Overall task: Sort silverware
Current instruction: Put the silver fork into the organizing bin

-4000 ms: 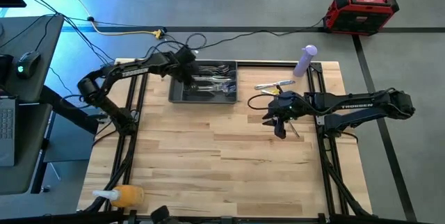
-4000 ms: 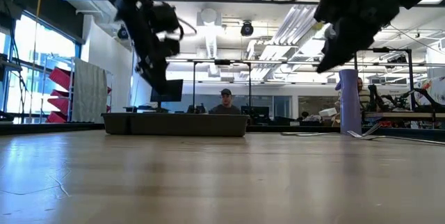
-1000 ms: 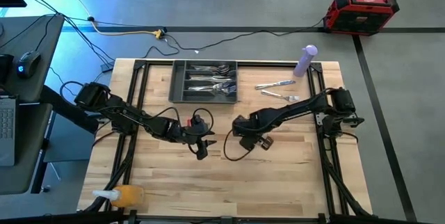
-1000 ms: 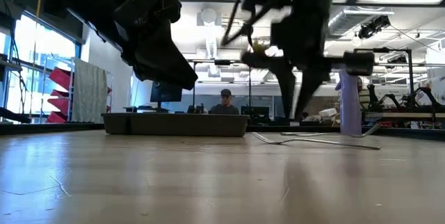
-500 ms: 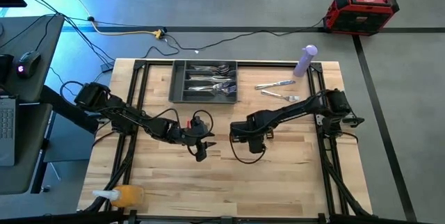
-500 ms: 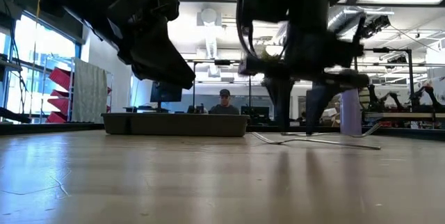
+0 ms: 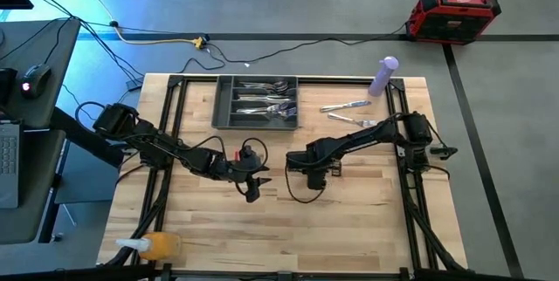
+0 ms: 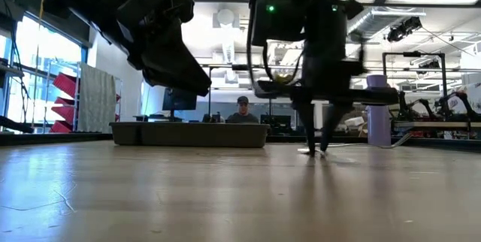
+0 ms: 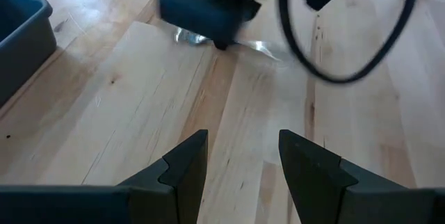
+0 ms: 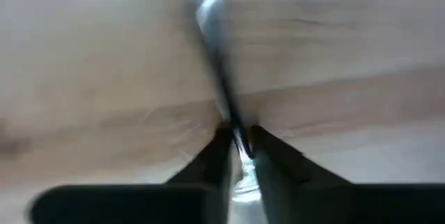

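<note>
In the high view both arms reached toward the middle of the wooden surface [image 7: 218,220]. The right gripper [image 7: 316,181] sat just right of centre, pointed down at the boards. In its wrist view the two dark fingers [image 10: 212,156] were pressed nearly together on a slim, shiny piece of silverware [image 10: 214,57] that ran up the frame from between them, blurred, so whether it was a fork, a knife or a spoon could not be told. In the low view that gripper's tips [image 8: 316,150] met the surface in the centre-right of the frame.

The left gripper [image 7: 252,193] hung left of centre, near the right one but apart from it. Its wrist view showed its fingers [image 9: 186,165] spread with only bare wood between them, holding nothing, and the other arm's dark body over a glint of metal at the top of the frame.

A dark grey tray [image 7: 223,115] stood at the upper centre of the high view with several pieces of silverware lying in its compartments. Loose silverware [image 7: 346,106] lay on the surface to the right of the tray, near a purple bottle [image 7: 383,77] at the upper right. An orange bottle [image 7: 154,246] lay at the lower left corner.

A person [image 8: 242,111] sat far behind the tray in the low view.
</note>
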You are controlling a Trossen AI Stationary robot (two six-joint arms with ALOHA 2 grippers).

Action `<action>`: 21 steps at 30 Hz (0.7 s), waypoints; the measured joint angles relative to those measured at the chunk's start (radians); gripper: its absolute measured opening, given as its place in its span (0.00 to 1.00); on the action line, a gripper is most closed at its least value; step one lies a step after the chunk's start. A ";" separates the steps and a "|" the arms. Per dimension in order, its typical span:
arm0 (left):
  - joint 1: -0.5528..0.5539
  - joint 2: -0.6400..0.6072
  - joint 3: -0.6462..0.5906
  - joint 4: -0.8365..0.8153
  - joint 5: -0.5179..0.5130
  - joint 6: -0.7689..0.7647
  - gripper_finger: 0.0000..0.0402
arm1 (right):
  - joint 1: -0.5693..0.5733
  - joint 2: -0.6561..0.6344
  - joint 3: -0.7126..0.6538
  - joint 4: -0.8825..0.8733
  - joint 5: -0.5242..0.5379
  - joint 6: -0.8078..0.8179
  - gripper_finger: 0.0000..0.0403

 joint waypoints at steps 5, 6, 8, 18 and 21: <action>-0.007 -0.007 0.000 -0.012 -0.006 0.000 0.39 | -0.031 -0.008 -0.002 0.026 -0.052 0.455 0.01; -0.011 -0.013 0.000 -0.019 -0.020 0.000 0.39 | -0.045 -0.014 -0.002 0.027 -0.086 0.527 0.01; -0.024 -0.031 0.000 -0.035 -0.061 0.000 0.39 | -0.073 -0.030 -0.006 0.031 -0.149 0.628 0.01; -0.112 -0.134 0.000 -0.203 -0.315 0.006 0.39 | -0.180 -0.200 -0.005 0.117 -0.052 0.843 0.00; -0.154 -0.161 0.000 -0.289 -0.458 -0.031 0.39 | -0.227 -0.231 0.044 0.163 0.015 0.900 0.00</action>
